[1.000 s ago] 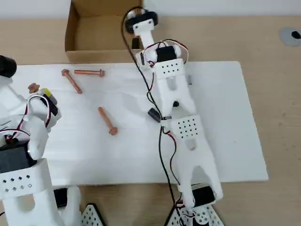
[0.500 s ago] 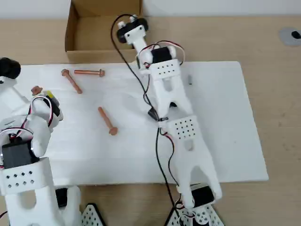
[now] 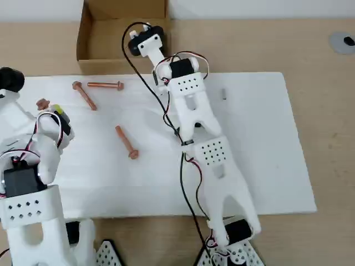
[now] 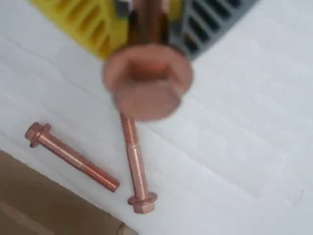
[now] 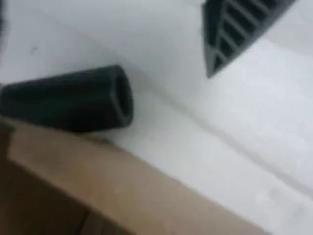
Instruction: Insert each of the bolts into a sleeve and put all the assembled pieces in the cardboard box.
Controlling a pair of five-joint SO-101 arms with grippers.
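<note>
My left gripper (image 3: 47, 108) is shut on a copper bolt (image 4: 146, 81), held off the white mat at the left with its head (image 3: 42, 103) toward the wrist camera. Three more bolts lie loose on the mat (image 3: 105, 85) (image 3: 84, 94) (image 3: 126, 142); two of them (image 4: 71, 156) (image 4: 134, 166) are seen past the held one. A black sleeve (image 5: 73, 100) lies on its side on the mat, close against the cardboard box's wall (image 5: 146, 196). My right arm (image 3: 188, 88) stretches to the box's front wall (image 3: 119, 65). Its dark finger (image 5: 230, 34) hangs above and apart from the sleeve, the gripper open and holding nothing.
The cardboard box (image 3: 89, 33) stands open on the wooden table beyond the mat's far edge. A small dark piece (image 3: 223, 94) lies on the mat right of the right arm. The right arm's black cable (image 3: 145, 83) loops over the mat.
The right arm has swung left along the box's front wall. The left arm has shifted a little with the bolt still in its gripper.
</note>
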